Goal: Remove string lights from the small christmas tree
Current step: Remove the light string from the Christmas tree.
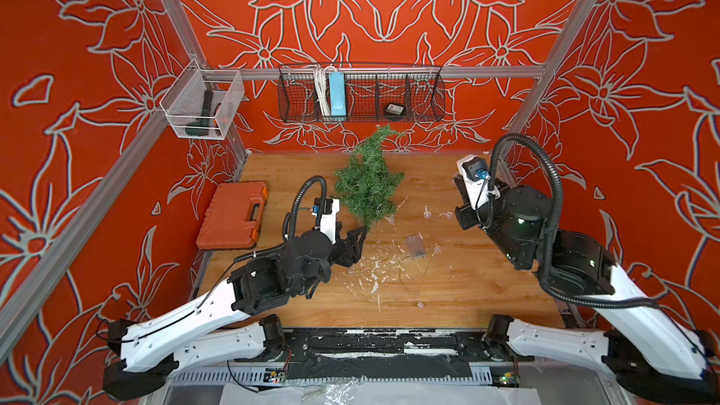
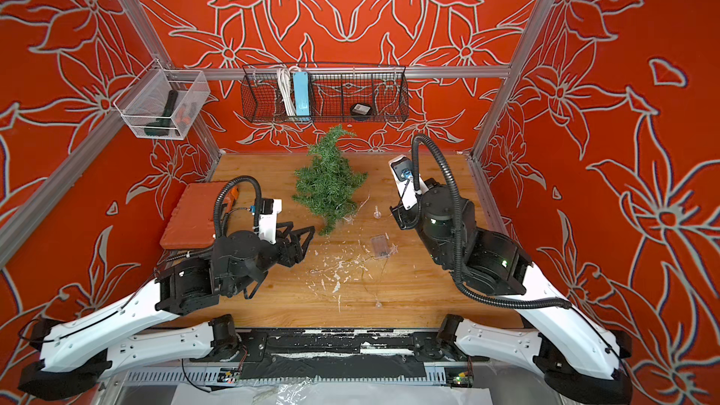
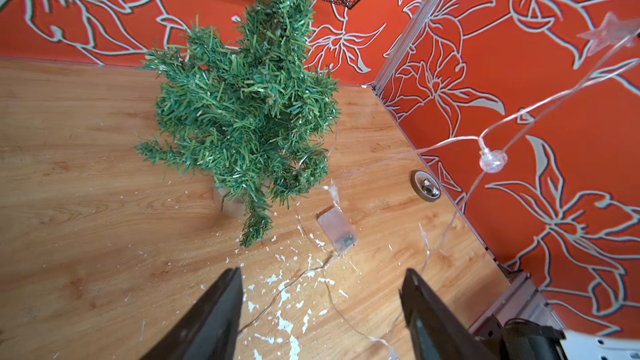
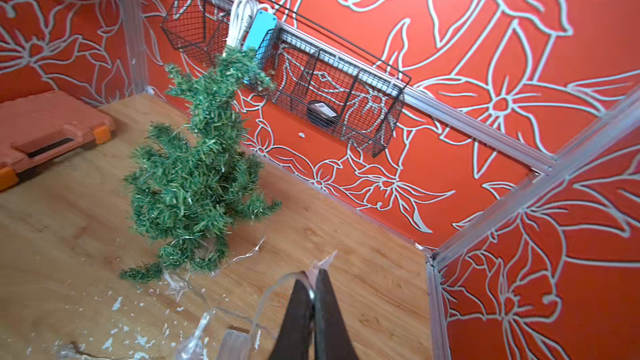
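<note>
the small christmas tree (image 1: 368,185) stands upright on the wooden table (image 1: 467,290), toward the back and about midway across, its bent tip leaning toward the black wire basket (image 1: 424,107) on the back wall. the string lights (image 3: 493,160) are mostly off it: the clear battery box (image 1: 415,246) lies flat on the table in front of the tree, beside scattered white flecks (image 1: 374,272), with thin wire trailing toward the front edge. in the right wrist view a loop of wire (image 4: 183,238) sits caught in the lowest branches, and a star bulb (image 4: 178,288) lies just beside them. the right gripper (image 4: 312,282) is clenched on the wire, holding a stretch with a globe and a star up off the table. the left gripper (image 3: 322,273) is released, jaws wide apart with nothing between them, above the flecks near the tree's lowest branch. an orange toolbox (image 1: 233,218) lies at the table's left side.
</note>
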You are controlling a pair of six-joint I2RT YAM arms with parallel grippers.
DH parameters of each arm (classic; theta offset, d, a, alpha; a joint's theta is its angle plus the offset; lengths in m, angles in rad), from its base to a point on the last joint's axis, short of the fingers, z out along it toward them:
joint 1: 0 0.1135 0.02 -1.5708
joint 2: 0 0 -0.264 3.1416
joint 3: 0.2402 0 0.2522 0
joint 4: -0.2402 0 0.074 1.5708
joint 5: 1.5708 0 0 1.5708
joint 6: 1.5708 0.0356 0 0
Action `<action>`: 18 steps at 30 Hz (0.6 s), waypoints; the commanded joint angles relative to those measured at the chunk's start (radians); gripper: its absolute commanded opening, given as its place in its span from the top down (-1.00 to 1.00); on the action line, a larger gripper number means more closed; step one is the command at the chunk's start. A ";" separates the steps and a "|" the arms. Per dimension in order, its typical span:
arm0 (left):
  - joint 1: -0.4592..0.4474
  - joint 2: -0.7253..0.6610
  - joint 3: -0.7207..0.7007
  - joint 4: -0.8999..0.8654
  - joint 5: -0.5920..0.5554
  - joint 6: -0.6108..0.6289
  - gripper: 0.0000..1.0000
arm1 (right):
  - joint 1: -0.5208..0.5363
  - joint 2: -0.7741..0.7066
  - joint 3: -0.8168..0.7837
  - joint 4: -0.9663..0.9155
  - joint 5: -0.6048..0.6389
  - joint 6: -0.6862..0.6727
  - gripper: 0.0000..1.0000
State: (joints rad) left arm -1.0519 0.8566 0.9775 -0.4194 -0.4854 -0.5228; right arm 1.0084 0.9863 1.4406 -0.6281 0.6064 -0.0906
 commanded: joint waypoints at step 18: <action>-0.025 0.460 0.029 0.527 -0.055 0.419 -0.40 | -0.001 0.004 0.015 -0.007 -0.132 0.078 1.00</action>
State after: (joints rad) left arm -1.0885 1.2953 0.9691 0.0383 -0.4900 -0.1612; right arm 1.0084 1.0073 1.4372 -0.6292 0.4885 -0.0345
